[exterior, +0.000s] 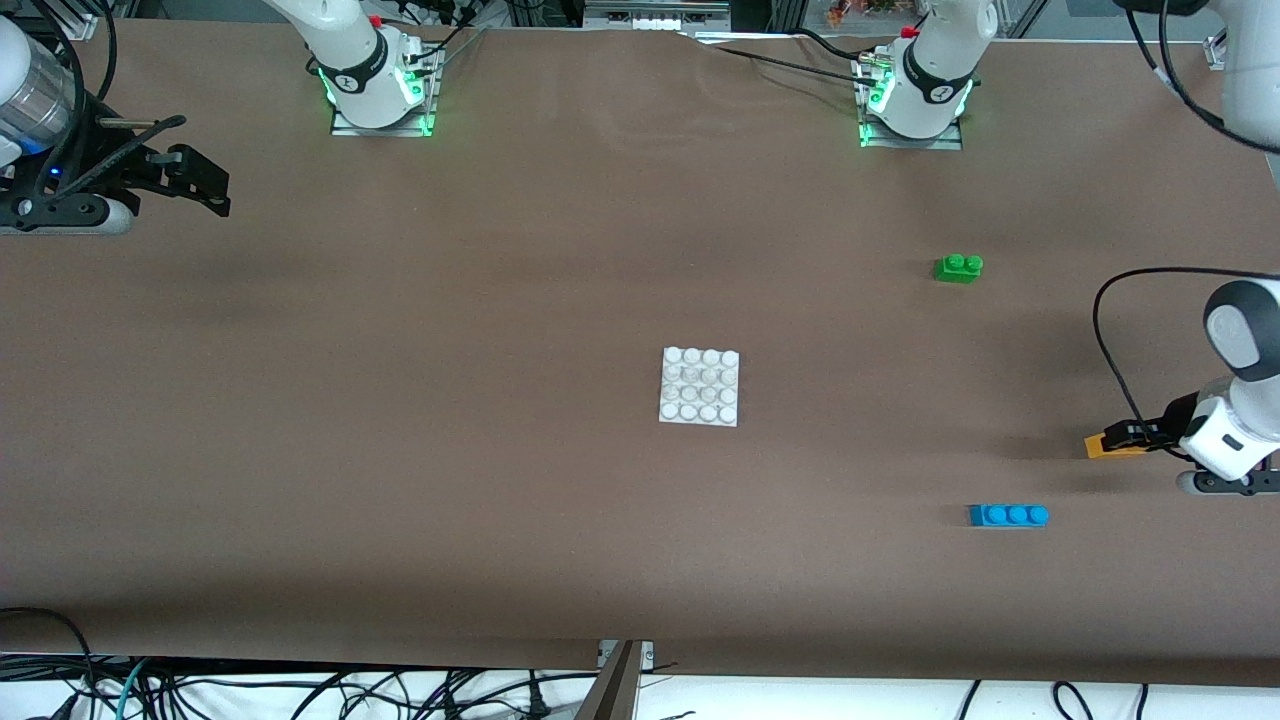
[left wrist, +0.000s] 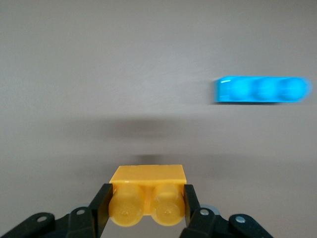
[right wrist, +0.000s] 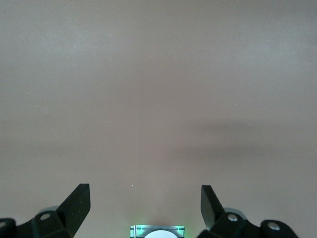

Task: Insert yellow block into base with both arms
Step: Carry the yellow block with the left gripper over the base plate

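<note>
The yellow block (exterior: 1100, 447) is held by its two ends in my left gripper (exterior: 1122, 438), above the table at the left arm's end. In the left wrist view the block (left wrist: 147, 191) sits between the black fingers (left wrist: 101, 206), with its two studs toward the camera. The left gripper (left wrist: 146, 207) is shut on it. The white base (exterior: 699, 387) lies flat mid-table with nothing on it. My right gripper (exterior: 195, 185) waits open and empty over the right arm's end of the table. In the right wrist view the right gripper (right wrist: 146, 198) shows bare cloth and part of an arm's mount between its fingers.
A green two-stud brick (exterior: 958, 267) lies near the left arm's base. A blue three-stud brick (exterior: 1008, 515) lies nearer the front camera than the held block, and also shows in the left wrist view (left wrist: 262, 90). The table's front edge has cables hanging below it.
</note>
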